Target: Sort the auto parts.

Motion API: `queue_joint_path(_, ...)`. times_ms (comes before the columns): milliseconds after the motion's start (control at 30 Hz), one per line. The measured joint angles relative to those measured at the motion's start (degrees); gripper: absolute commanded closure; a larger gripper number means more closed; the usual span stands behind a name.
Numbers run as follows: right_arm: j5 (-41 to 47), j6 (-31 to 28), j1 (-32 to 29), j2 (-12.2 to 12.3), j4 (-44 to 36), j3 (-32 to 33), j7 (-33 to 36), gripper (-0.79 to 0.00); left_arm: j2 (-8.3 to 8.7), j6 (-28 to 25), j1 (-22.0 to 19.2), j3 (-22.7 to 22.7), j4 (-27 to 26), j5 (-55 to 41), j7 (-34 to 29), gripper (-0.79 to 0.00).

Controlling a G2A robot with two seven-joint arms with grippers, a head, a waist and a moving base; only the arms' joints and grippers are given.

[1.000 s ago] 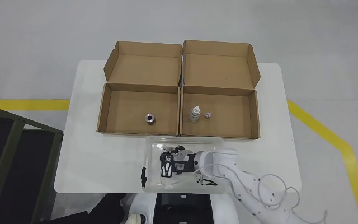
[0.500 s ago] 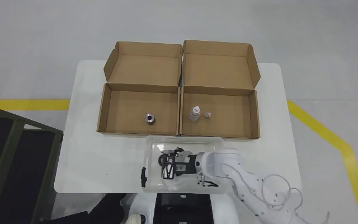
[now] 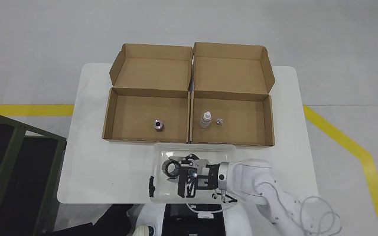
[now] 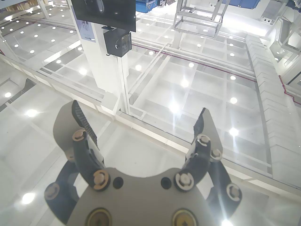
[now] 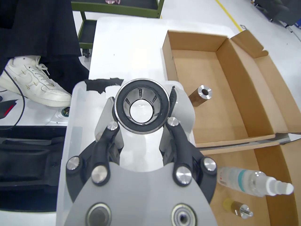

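Note:
My right gripper (image 5: 141,109) (image 3: 175,170) is shut on a metal ring-shaped sleeve (image 5: 141,105) (image 3: 172,169) with a dark rim, held above the clear plastic bin (image 3: 223,150) at the table's near edge. The left cardboard box (image 3: 121,118) holds a small metal cylinder (image 3: 158,124) (image 5: 200,95). In the right cardboard box (image 3: 254,121) lie a small spray bottle (image 3: 205,120) (image 5: 252,182) and a small metal part (image 3: 219,121) (image 5: 239,209). My left gripper (image 4: 141,121) is open, pointed up at a ceiling, with nothing between its fingers.
Both boxes have their lids folded back toward the far side of the white table (image 3: 88,153). A green cart (image 5: 122,3) stands beyond the table's left side. A person's shoe (image 5: 33,83) and dark clothing are at the table's near edge, toward the left.
The right gripper has lifted the ring-shaped sleeve up out of the bin, and the arm has drawn back toward the near edge.

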Motion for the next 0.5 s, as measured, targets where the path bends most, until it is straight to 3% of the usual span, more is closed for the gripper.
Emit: queue_joint_path(500, 9.68, -0.06, -1.2, 1.34, -8.69, 9.15, -5.73, 0.0, 0.0, 0.0, 0.0, 0.0, 0.0, 0.0, 0.0, -0.785)
